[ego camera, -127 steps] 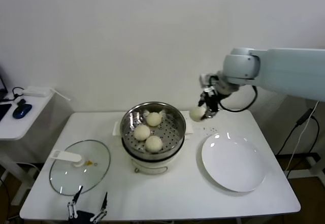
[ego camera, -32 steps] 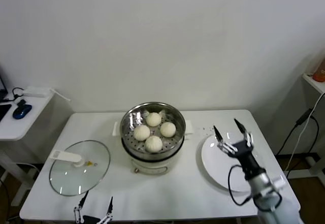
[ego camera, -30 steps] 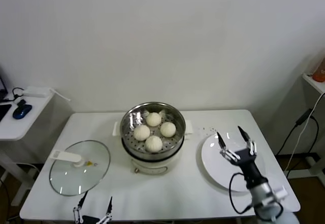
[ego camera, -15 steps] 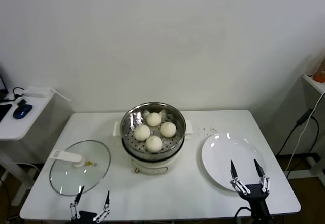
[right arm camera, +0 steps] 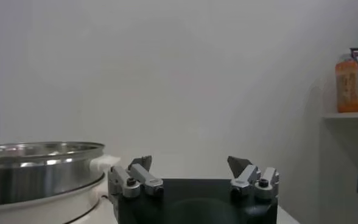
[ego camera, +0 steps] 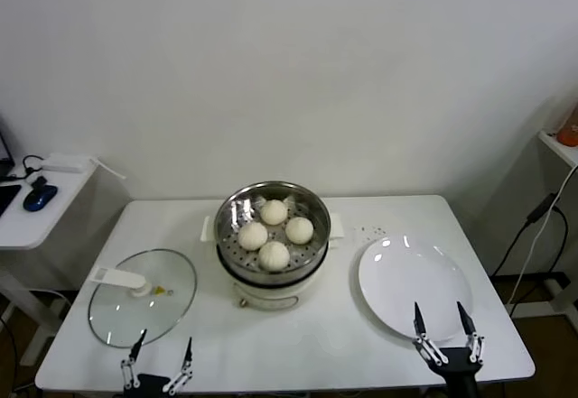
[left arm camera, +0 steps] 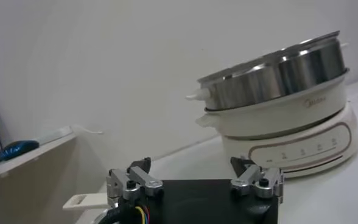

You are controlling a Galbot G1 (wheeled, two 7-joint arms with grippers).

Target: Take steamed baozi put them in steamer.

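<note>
Several off-white baozi (ego camera: 274, 255) lie in the shiny steel steamer (ego camera: 229, 210) on its cream pot base at the table's middle. The steamer also shows from the side in the left wrist view (left arm camera: 276, 70) and the right wrist view (right arm camera: 36, 170); the buns are hidden there. My right gripper (ego camera: 445, 330) is open and empty at the front right edge, just in front of the white plate. My left gripper (ego camera: 161, 357) is open and empty at the front left edge, near the glass lid. Both grippers' own views show the jaws wide apart with nothing between them.
An empty white plate (ego camera: 415, 285) lies right of the steamer. A round glass lid (ego camera: 142, 296) with a white handle lies on the left. A side table with a blue mouse (ego camera: 39, 197) stands far left. An orange bottle (right arm camera: 348, 84) stands on a shelf at the right.
My right gripper carried the last baozi over, the bun now lies in the steamer, and the arm has drawn back and down past the plate to the front right edge. The left gripper barely moved.
</note>
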